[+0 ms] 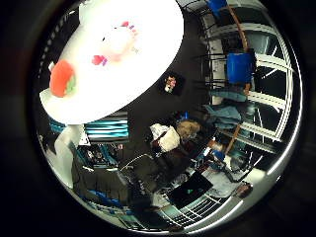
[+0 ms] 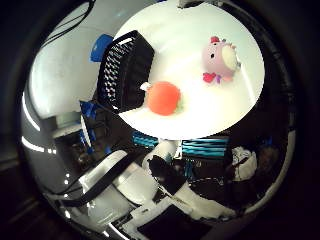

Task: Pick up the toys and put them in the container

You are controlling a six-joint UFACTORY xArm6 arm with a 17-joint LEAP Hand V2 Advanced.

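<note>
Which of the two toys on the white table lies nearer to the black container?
The round orange-red plush toy, right beside the black mesh container; the pink plush animal lies farther off.

White round table (image 2: pixel 200 35); black mesh container (image 2: pixel 125 75); orange-red toy (image 2: pixel 163 98) (green patch); pink plush (image 2: pixel 220 60).

The black basket (image 2: pixel 125 75) stood on the round white table (image 2: pixel 200 120), but its inside could not be made out. The pink plush toy (image 2: pixel 220 60) was clear enough to show its features, and so was the orange toy (image 2: pixel 163 98). None of the hand's fingers showed clearly in either palm view.
</note>
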